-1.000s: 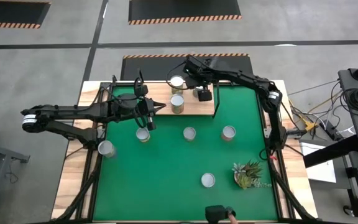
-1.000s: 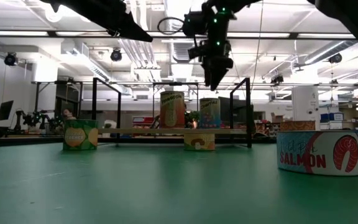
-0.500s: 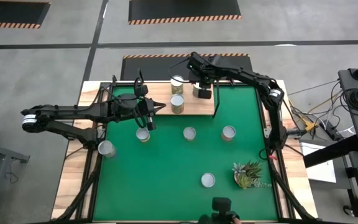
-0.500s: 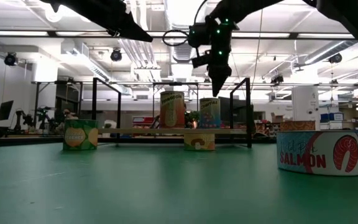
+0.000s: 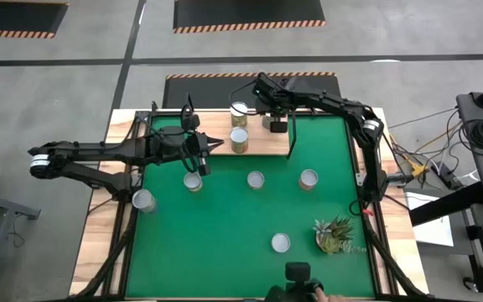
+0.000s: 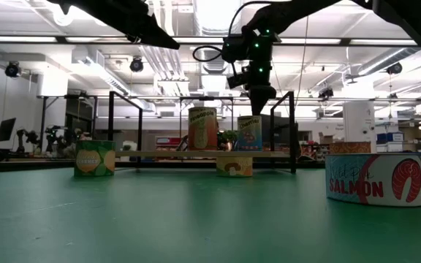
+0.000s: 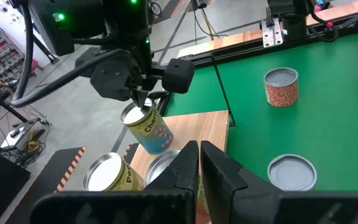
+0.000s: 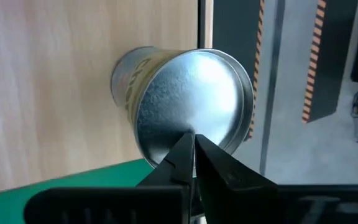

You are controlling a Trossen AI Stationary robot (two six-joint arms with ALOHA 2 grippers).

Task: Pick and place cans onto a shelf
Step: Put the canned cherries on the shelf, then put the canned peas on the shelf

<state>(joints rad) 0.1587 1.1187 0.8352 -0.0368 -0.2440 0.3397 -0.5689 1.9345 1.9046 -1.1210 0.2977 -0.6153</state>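
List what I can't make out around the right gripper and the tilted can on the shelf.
- High view: the right gripper covers most of the tilted can.
- Left wrist view: the can's lower end shows, but its footing on the shelf is unclear.
- Right wrist view: the can's own top hides its base.
- Low view: contact between fingertips and can is too small to judge.

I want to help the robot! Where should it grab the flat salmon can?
Probably around its curved side, coming straight down from above. The salmon can stands upright on the green mat, low and wide, and nothing crowds it, so fingers opened wide could likely drop on either side.
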